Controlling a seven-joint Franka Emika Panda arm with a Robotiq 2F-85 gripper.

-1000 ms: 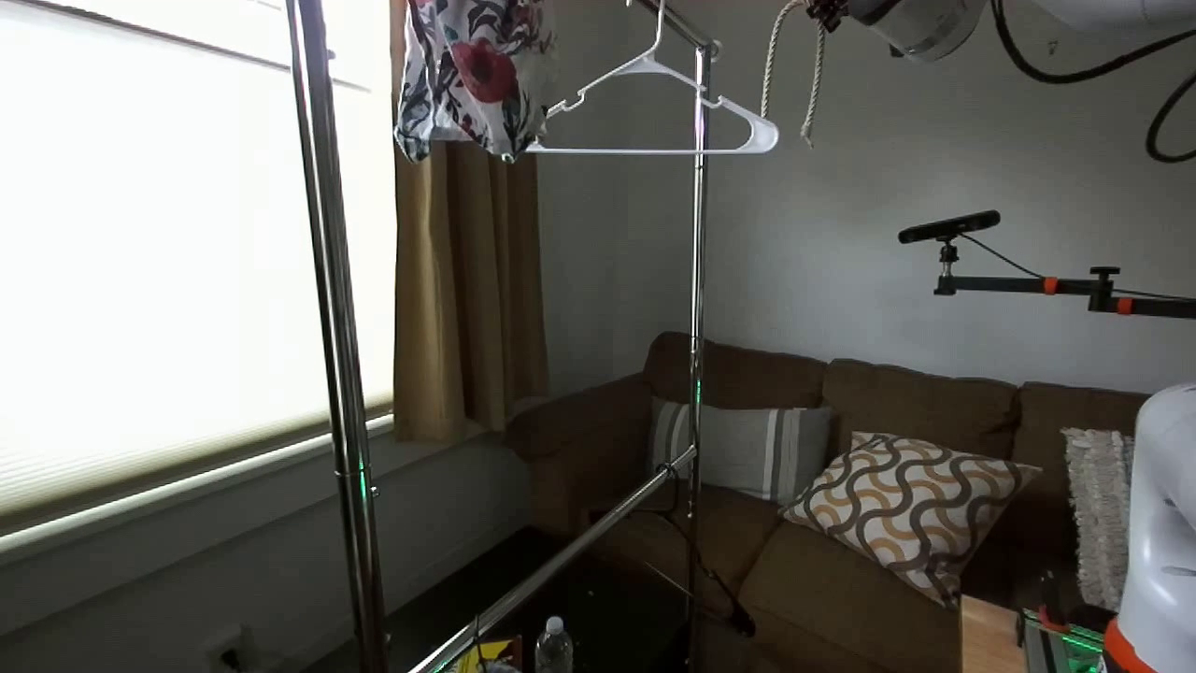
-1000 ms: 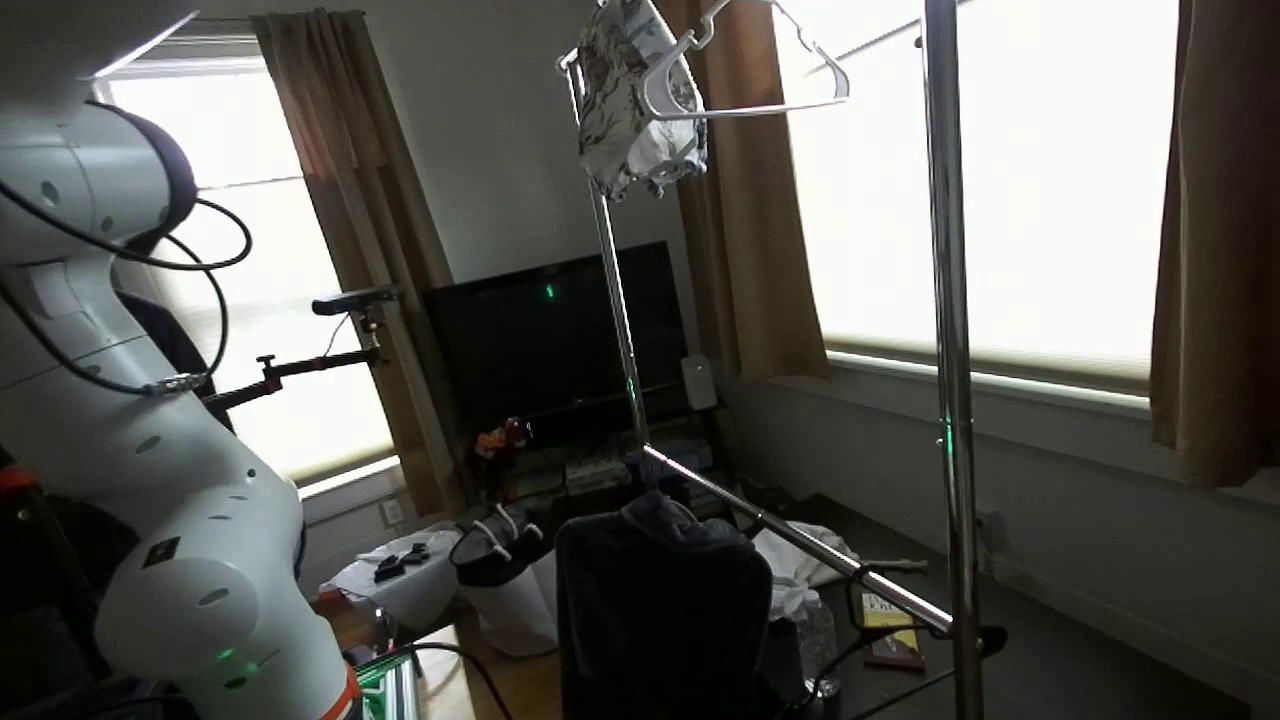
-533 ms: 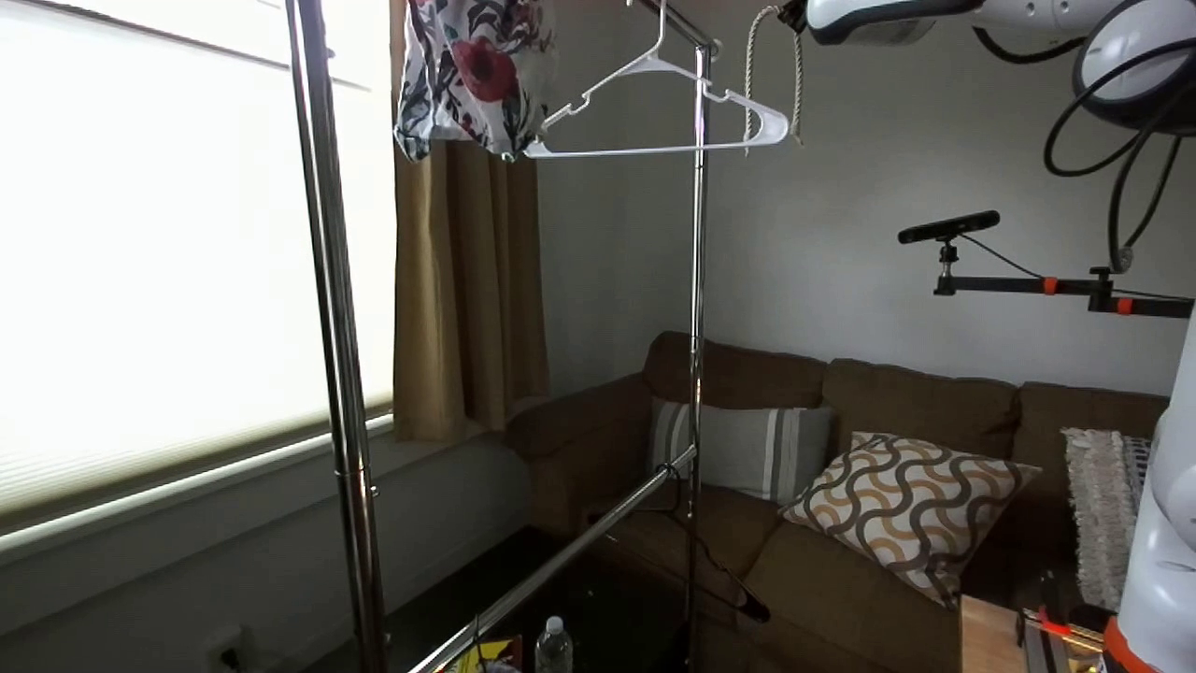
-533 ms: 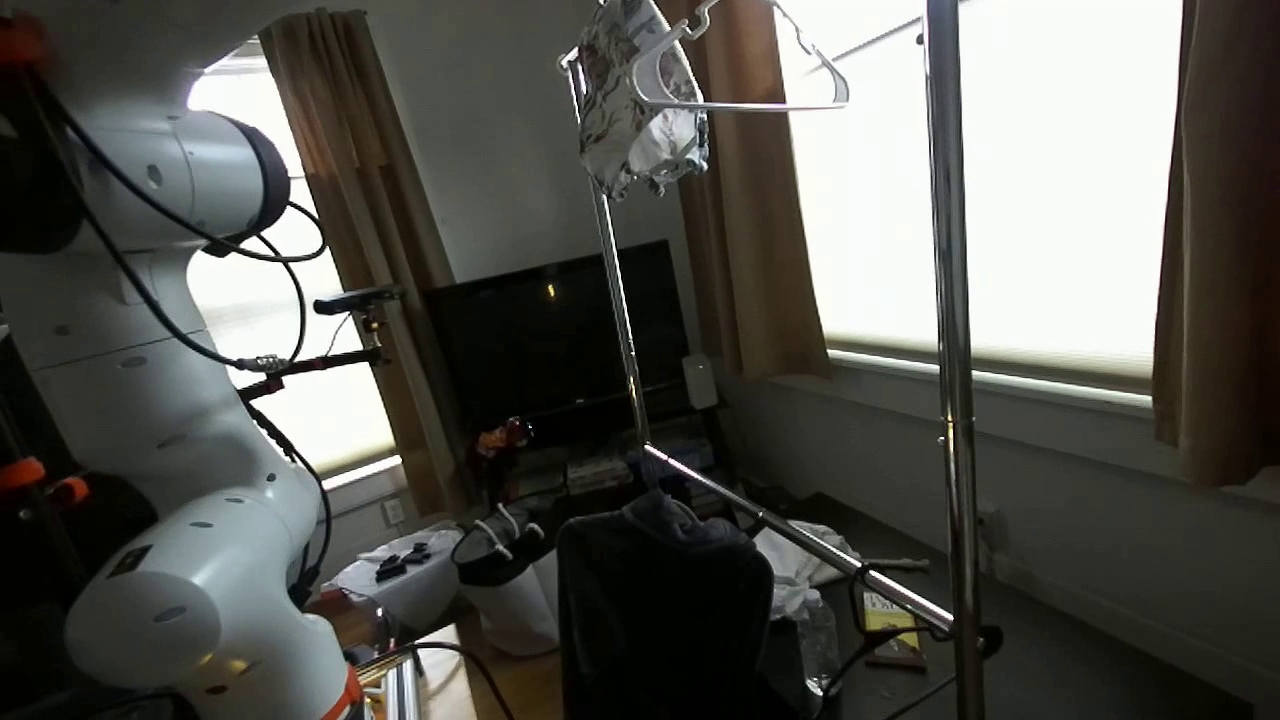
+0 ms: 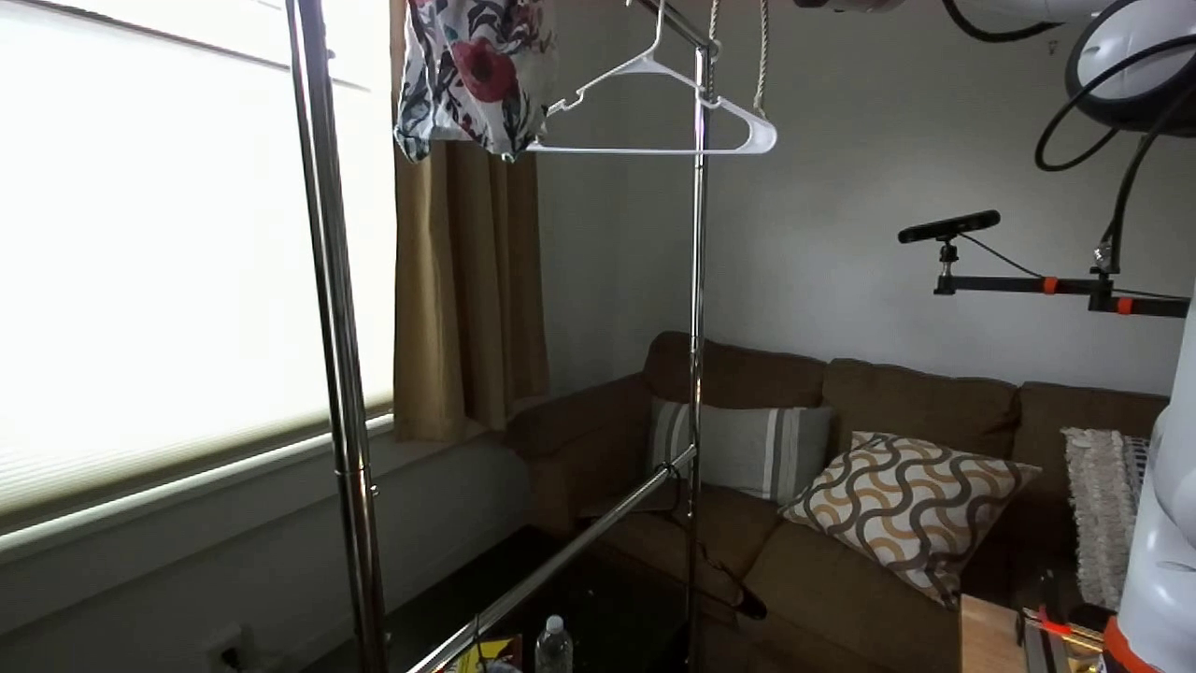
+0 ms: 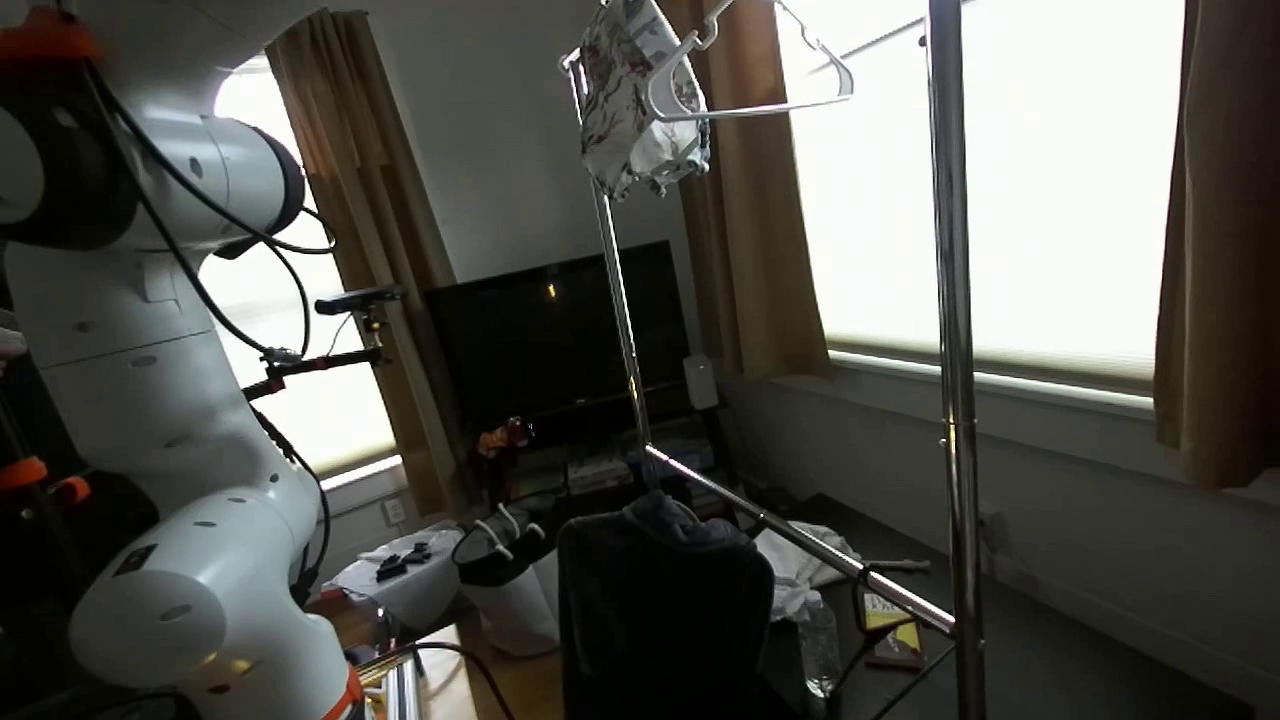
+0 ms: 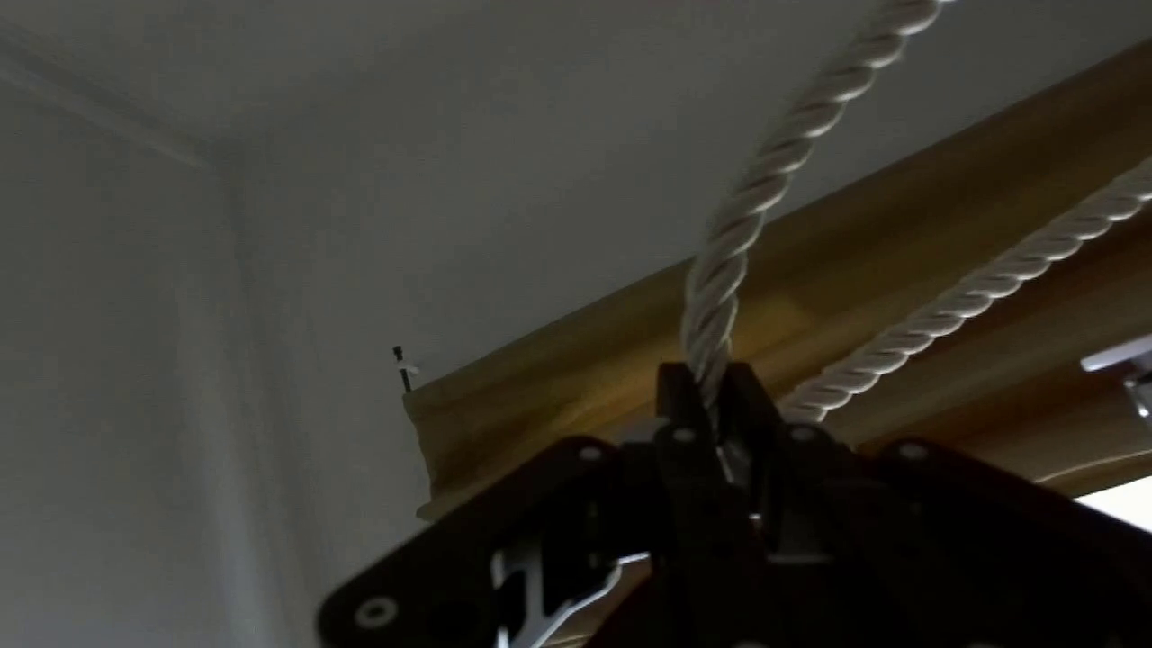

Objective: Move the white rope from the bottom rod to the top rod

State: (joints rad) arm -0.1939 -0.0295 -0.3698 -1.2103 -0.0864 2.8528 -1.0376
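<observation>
- We see the claw (image 7: 708,382) with its jaws together, pinching the white rope (image 7: 763,184).
- In the wrist view, one strand runs out from the jaws; the other disappears behind them.
- In an exterior view, we find it hanging near the top rod (image 5: 675,21); we cannot tell if they touch.

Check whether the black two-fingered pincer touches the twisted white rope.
Touching: the wrist view shows the twisted white rope pinched inside the closed black pincer.

A white hanger (image 5: 645,150) crowds the top rod (image 5: 683,25), open room beneath.
</observation>
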